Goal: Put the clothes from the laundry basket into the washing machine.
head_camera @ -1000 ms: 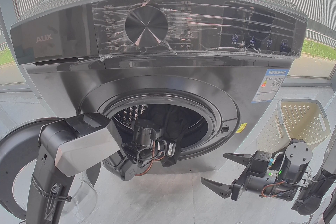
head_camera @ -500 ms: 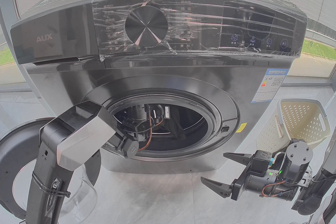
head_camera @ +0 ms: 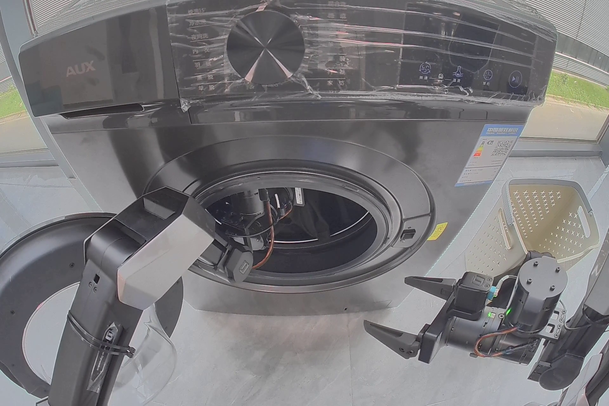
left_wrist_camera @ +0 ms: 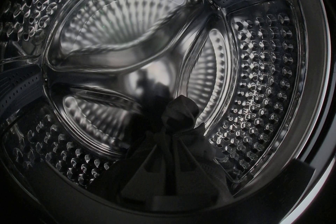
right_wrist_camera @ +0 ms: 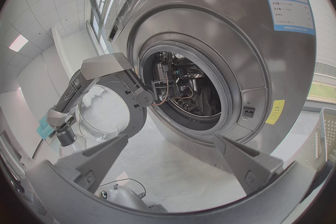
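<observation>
The grey washing machine (head_camera: 380,134) stands with its round opening (head_camera: 292,229) uncovered. My left arm goes through that opening, wrist (head_camera: 254,217) just inside the rim. In the left wrist view my left gripper (left_wrist_camera: 168,137) sits low in the steel drum (left_wrist_camera: 140,42), its fingers drawn together on a dark garment (left_wrist_camera: 179,112) bunched at their tips. From the right wrist view the same garment (right_wrist_camera: 206,102) hangs dark beside that wrist. My right gripper (head_camera: 387,304) hovers open above the floor, in front of the machine's lower right corner, holding nothing.
A cream perforated laundry basket (head_camera: 552,217) leans tilted by the machine's right side, its inside bare. The machine's door (head_camera: 25,274) is swung wide at the left, close to my left arm. Grey floor (head_camera: 304,356) lies free in front of the machine.
My left arm has lifted from the lower door rim and pushed deeper into the drum, taking the dark garment that hung over the rim inside. The right arm has stayed still.
</observation>
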Motion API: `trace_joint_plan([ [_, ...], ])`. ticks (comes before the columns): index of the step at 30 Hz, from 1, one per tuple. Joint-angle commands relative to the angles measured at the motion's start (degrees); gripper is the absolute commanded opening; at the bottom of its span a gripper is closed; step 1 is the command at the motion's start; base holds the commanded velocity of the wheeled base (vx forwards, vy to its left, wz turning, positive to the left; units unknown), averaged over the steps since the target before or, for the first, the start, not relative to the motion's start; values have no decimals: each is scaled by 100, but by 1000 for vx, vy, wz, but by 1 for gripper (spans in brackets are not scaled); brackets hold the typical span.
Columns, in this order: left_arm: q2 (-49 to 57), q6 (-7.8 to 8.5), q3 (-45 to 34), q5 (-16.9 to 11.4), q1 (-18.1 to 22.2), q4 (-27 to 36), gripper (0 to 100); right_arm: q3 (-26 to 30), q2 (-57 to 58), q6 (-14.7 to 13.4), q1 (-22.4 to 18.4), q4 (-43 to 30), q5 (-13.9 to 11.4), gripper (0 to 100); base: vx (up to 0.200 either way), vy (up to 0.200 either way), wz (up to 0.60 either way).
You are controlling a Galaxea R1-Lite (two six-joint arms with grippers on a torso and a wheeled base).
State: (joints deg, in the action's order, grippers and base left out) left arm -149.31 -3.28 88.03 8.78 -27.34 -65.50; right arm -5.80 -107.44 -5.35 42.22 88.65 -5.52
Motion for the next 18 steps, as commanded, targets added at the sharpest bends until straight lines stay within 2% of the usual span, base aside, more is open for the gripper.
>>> trace_joint_plan([
  [1,-63,20,-49,1,-8,-112,100,0,12,-1,-3,3,-1,100,0,0,0],
  [5,-54,3,-75,1,-34,-130,100,9,12,-1,-3,3,-1,100,0,0,0],
  [8,95,-6,-480,1,-78,-156,100,9,21,-1,-3,3,-1,100,0,0,0],
  [12,473,3,-1464,1,-359,-446,100,18,56,8,-56,3,-1,100,0,0,0],
  [18,1405,-6,-3275,1,-983,-877,100,44,144,8,-73,3,-1,100,0,0,0],
])
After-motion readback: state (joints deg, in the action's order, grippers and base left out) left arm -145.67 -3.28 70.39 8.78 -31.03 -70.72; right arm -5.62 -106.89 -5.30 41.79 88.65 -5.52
